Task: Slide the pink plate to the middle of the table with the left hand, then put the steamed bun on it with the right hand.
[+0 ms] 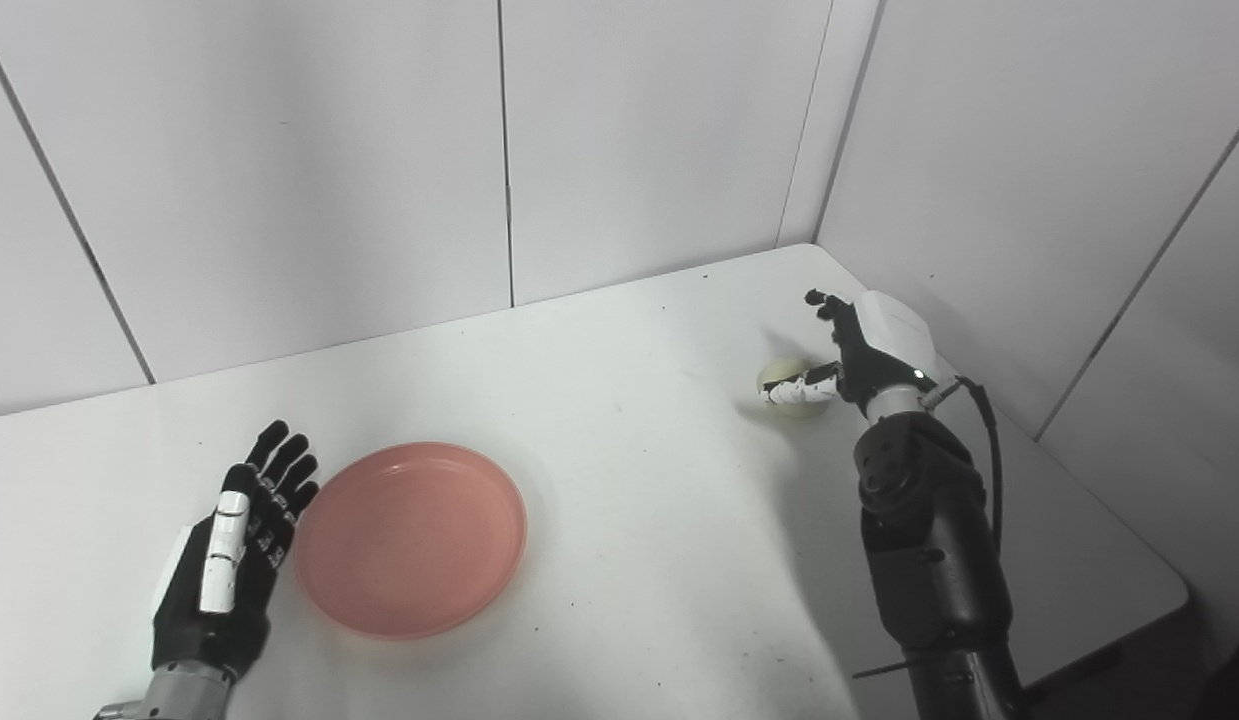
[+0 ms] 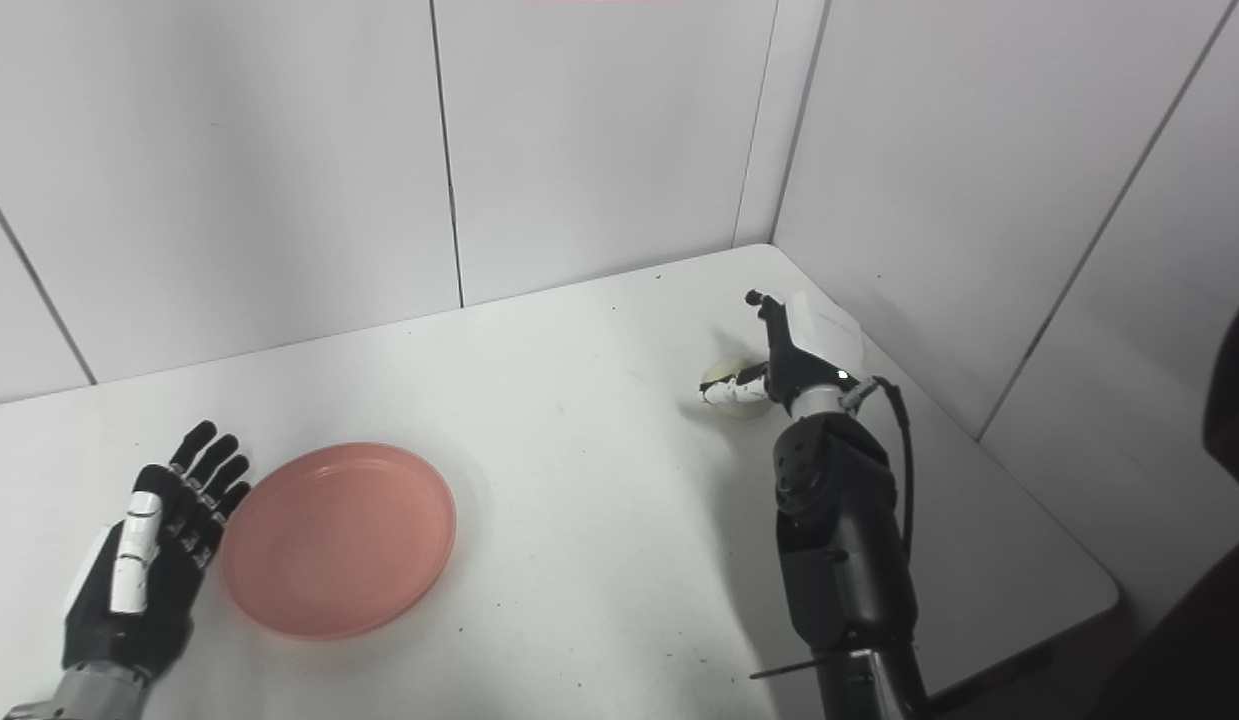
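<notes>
The pink plate [image 1: 411, 538] lies empty on the white table [image 1: 629, 480], left of the middle. My left hand [image 1: 241, 545] is open with fingers straight, right beside the plate's left rim. The pale steamed bun [image 1: 791, 385] sits on the table at the far right. My right hand [image 1: 859, 345] is around the bun with fingers spread: the thumb lies across its front and the other fingers reach past it. The bun rests on the table. In the right eye view the plate [image 2: 337, 540] and bun [image 2: 731, 388] show the same.
White panel walls [image 1: 379, 150] close the table at the back and right, near the bun. The table's right front corner [image 1: 1169, 590] is close to my right arm.
</notes>
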Motion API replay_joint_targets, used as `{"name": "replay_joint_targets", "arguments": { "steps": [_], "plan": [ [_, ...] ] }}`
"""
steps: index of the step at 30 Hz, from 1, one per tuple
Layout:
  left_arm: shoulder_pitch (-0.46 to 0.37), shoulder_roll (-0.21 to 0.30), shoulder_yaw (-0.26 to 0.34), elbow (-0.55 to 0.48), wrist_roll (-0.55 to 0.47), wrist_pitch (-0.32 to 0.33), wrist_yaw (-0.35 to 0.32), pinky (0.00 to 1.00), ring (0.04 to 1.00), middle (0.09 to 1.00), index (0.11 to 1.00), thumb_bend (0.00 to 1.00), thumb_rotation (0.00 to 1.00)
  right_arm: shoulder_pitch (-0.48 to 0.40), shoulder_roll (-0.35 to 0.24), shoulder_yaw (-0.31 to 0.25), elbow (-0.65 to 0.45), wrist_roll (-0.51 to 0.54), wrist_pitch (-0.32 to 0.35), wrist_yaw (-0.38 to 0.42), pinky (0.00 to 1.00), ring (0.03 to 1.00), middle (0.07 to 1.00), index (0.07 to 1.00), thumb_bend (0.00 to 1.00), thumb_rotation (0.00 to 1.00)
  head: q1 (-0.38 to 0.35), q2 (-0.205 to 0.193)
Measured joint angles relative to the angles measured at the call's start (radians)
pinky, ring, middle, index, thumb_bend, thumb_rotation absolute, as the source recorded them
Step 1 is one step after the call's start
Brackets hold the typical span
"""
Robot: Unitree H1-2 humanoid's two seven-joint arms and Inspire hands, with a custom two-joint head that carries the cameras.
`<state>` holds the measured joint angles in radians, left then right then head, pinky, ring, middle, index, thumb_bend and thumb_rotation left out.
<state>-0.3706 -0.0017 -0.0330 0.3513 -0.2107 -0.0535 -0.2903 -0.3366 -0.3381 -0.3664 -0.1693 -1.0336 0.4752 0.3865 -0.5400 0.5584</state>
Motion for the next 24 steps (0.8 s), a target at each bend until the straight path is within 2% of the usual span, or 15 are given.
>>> {"name": "replay_joint_targets", "arguments": {
  "steps": [4, 10, 13, 17, 20, 24],
  "plan": [
    [0.0, 0.0, 0.001, -0.001, 0.0, 0.0, 0.0, 0.96, 0.947, 0.942, 0.909, 0.63, 0.88, 0.0, -0.002, 0.0, -0.021, -0.005, 0.0, 0.026, 0.69, 0.838, 0.871, 0.814, 0.89, 0.25, 0.0, 0.0],
    [0.001, 0.001, 0.001, -0.003, 0.0, 0.0, 0.0, 0.94, 0.937, 0.934, 0.906, 0.64, 0.89, 0.0, -0.007, 0.001, -0.02, -0.015, 0.0, 0.027, 0.68, 0.838, 0.865, 0.804, 0.89, 0.21, 0.0, 0.0],
    [0.001, 0.001, 0.001, -0.003, 0.0, 0.0, 0.0, 0.94, 0.937, 0.933, 0.906, 0.63, 0.88, 0.001, -0.007, 0.006, -0.005, -0.007, 0.0, 0.022, 0.66, 0.829, 0.859, 0.806, 0.89, 0.22, 0.0, 0.002],
    [0.001, 0.001, 0.001, -0.005, 0.0, 0.0, 0.0, 0.94, 0.933, 0.93, 0.903, 0.65, 0.87, 0.003, -0.007, 0.016, 0.055, -0.007, 0.0, -0.004, 0.63, 0.805, 0.843, 0.797, 0.9, 0.22, 0.0, 0.003],
    [0.002, 0.001, 0.001, -0.006, 0.0, 0.001, 0.0, 0.93, 0.93, 0.925, 0.895, 0.66, 0.87, 0.009, -0.026, 0.048, 0.101, -0.012, 0.0, -0.027, 0.64, 0.781, 0.82, 0.789, 0.9, 0.23, -0.002, 0.005],
    [0.007, 0.002, 0.0, -0.015, 0.0, 0.008, 0.0, 0.96, 0.945, 0.939, 0.912, 0.65, 0.88, 0.013, -0.05, 0.073, 0.155, -0.014, 0.0, -0.064, 0.69, 0.793, 0.819, 0.795, 0.89, 0.25, -0.002, 0.008]
  ]
}}
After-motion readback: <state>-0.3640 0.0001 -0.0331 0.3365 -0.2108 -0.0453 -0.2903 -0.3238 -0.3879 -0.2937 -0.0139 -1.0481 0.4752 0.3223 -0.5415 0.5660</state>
